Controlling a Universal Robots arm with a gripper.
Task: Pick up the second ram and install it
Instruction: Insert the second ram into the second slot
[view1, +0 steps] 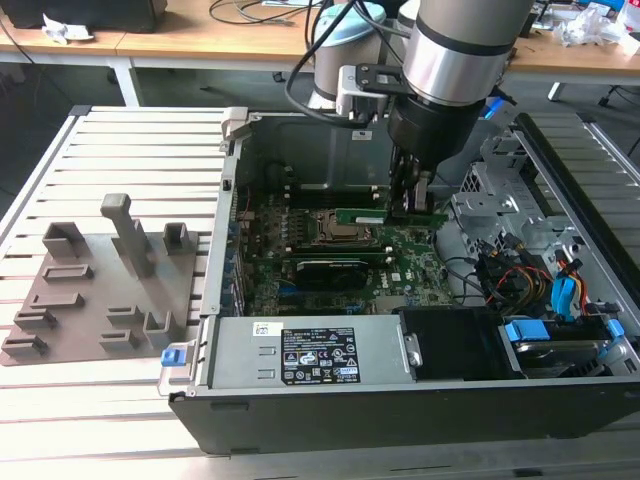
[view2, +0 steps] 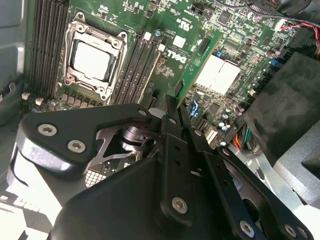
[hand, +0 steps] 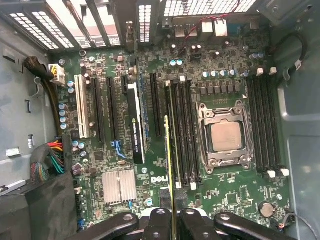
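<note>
My gripper (view1: 410, 205) reaches down into the open computer case and is shut on the second ram (view1: 383, 215), a slim green strip held on edge over the motherboard (view1: 400, 265). In the second wrist view the ram (view2: 200, 60) sticks out from between the black fingers (view2: 167, 107), slanting over the board. In the first wrist view the ram (hand: 169, 155) appears edge-on, in line with the dark memory slots (hand: 186, 135) beside the CPU socket (hand: 225, 137). I cannot tell whether it touches a slot.
A grey holder tray (view1: 90, 290) lies outside the case on the exterior view's left. Inside are a black expansion card (view1: 325, 270), the power supply (view1: 300, 355) at the front, and a drive cage (view1: 500, 200) with coloured cables (view1: 560, 290) on the right.
</note>
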